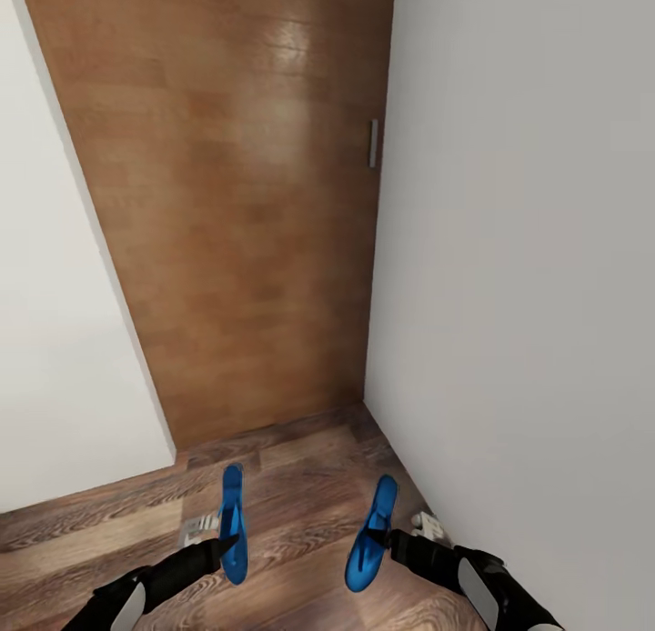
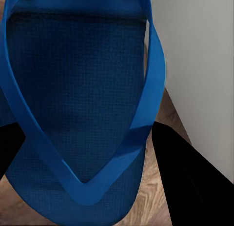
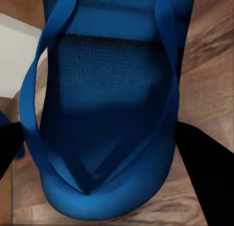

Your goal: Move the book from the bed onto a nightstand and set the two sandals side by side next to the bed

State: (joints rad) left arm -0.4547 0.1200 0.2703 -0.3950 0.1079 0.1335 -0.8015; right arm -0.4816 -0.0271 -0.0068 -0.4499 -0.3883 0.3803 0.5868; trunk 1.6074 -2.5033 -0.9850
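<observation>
Both bright blue sandals hang in the air above the wood-plank floor, one in each hand. My left gripper [image 1: 227,544] is shut on the left sandal [image 1: 233,522], seen edge-on in the head view. My right gripper [image 1: 380,538] is shut on the right sandal [image 1: 371,533], which tilts toward the wall. Up close, the left sandal [image 2: 78,104] shows its sole and V-shaped toe strap between black fingers [image 2: 187,182]. The right sandal [image 3: 109,109] sits the same way between black fingers [image 3: 204,172]. The bed, the book and the nightstand are out of view.
A brown wooden door [image 1: 227,195] with a small metal handle [image 1: 372,144] stands straight ahead. A white wall [image 1: 518,276] runs close along the right, another white wall [image 1: 50,340] on the left. Wood-plank floor [image 1: 300,472] lies below.
</observation>
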